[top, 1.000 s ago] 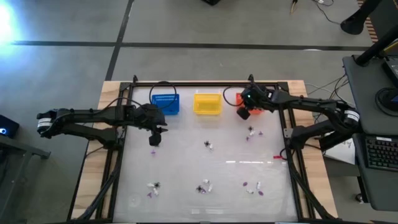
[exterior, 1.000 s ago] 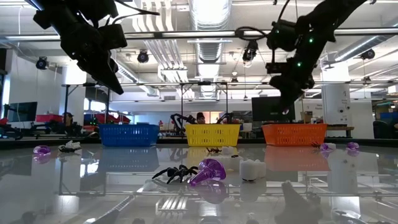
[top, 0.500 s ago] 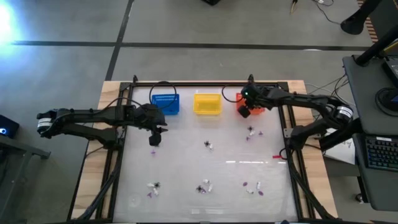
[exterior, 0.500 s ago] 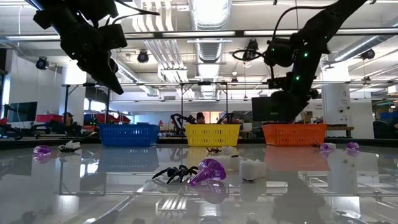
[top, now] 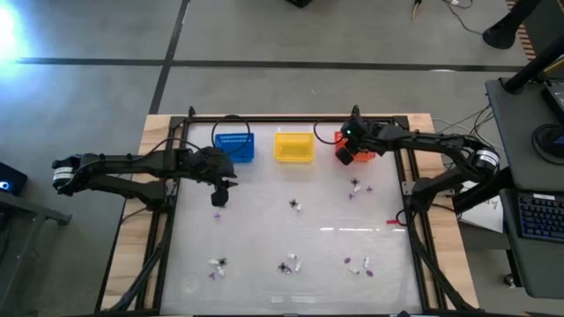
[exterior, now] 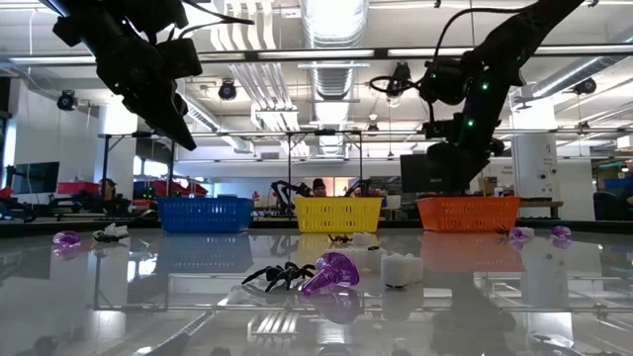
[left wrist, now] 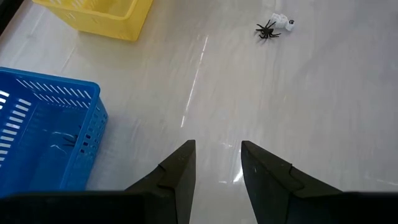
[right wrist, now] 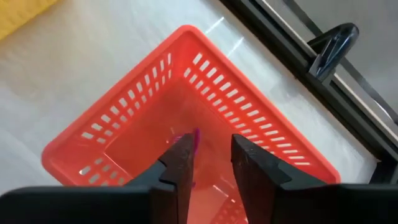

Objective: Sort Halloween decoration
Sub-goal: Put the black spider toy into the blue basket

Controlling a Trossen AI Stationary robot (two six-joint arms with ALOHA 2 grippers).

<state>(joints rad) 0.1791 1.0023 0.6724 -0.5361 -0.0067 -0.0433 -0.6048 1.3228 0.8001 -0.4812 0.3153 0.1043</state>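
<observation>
The right hand (right wrist: 208, 155) hangs over the orange basket (right wrist: 124, 124), fingers slightly spread, a purple piece (right wrist: 194, 142) beside one fingertip. A clean drop means releasing well inside the rim. The left hand (left wrist: 217, 165), spread and empty, waits above the counter (left wrist: 323, 112).

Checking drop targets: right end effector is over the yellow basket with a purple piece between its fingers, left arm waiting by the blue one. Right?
Not quite. The right end effector is over the orange basket, not the yellow one; the right wrist view shows this, with the purple piece at its fingers. The left end effector does wait near the blue basket.
</observation>
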